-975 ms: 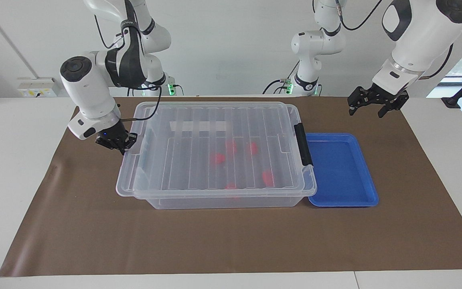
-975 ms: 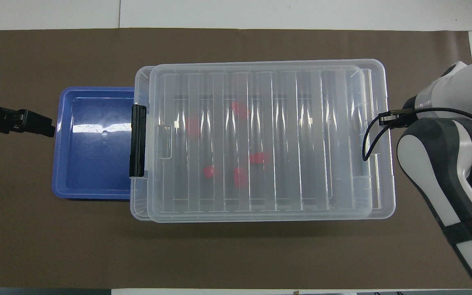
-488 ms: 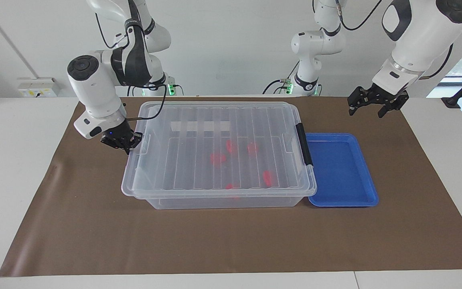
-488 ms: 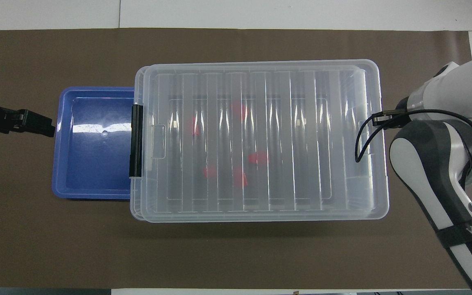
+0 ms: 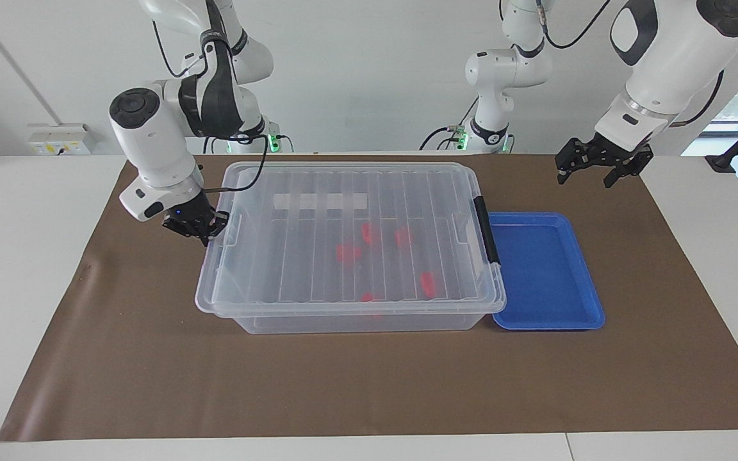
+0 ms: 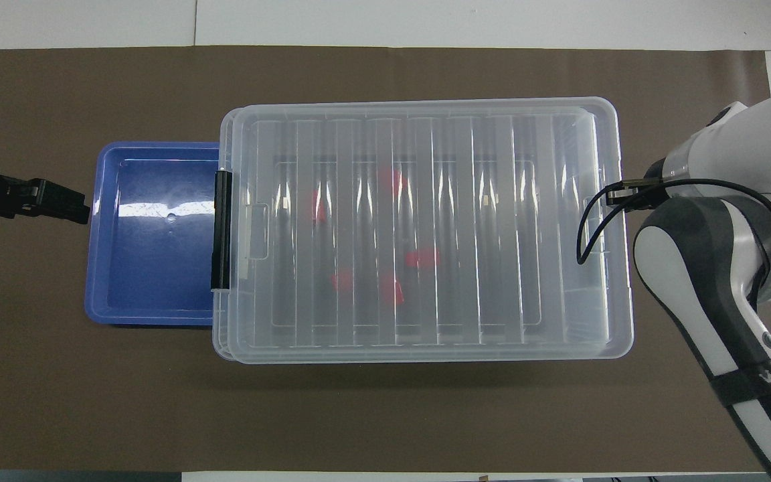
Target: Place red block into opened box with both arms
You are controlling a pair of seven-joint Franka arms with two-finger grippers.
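Red blocks sit inside the box, five visible through the ribbed clear lid that lies across the box top. Blue tray sits just beside the box at the black-clip end, toward the left arm's end of the tabletop. Right gripper is pinched shut at the lid edge on the box's other end; whether it grips the lid is unclear. Left gripper, fingers spread and holding nothing, hangs over the mat beside the tray.

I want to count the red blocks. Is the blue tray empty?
Empty. The blue tray shows only bare blue floor; the red blocks lie inside the box.
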